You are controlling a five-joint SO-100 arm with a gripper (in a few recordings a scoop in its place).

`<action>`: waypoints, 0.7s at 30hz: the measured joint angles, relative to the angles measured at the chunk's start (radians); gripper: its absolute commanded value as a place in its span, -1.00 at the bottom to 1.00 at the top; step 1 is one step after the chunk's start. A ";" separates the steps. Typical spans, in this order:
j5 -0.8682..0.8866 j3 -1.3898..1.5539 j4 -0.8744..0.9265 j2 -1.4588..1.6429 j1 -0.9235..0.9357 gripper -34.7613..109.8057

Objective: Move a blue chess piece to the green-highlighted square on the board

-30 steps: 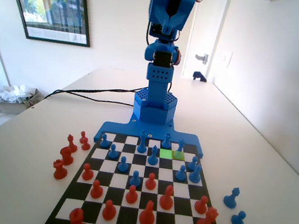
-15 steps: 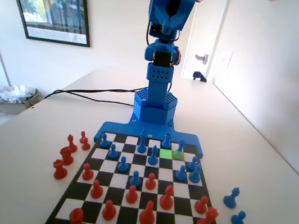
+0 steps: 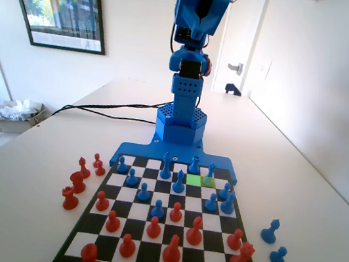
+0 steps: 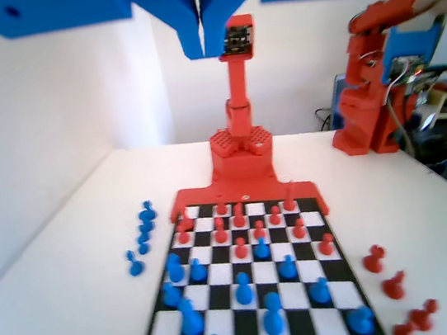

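The board (image 3: 142, 253) lies lengthwise before the blue arm, and its near rows also fill the bottom of the wrist view (image 4: 255, 275). The green-highlighted square (image 3: 194, 180) sits in the second row from the arm, with a duller yellow-green square (image 3: 208, 182) to its right. A slim blue chess piece (image 3: 211, 171) stands at the yellow-green square's far edge. Another blue piece (image 3: 180, 182) stands just left of the green square. My gripper (image 3: 202, 17) is raised high above the arm's base. In the wrist view its jaws (image 4: 205, 49) hang pressed together, shut and holding nothing.
Blue pieces fill the board's rows nearest the arm, red ones the other end. Captured red pieces (image 3: 77, 182) stand off the board's left side and blue ones (image 3: 281, 254) off its right. A black cable (image 3: 108, 108) runs across the table left of the arm's base.
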 measured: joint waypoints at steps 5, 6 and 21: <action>0.112 -0.124 0.049 -0.192 -0.072 -0.51; 0.130 -0.141 0.061 -0.235 -0.081 -0.51; -0.021 -0.083 0.015 -0.696 -0.264 -0.51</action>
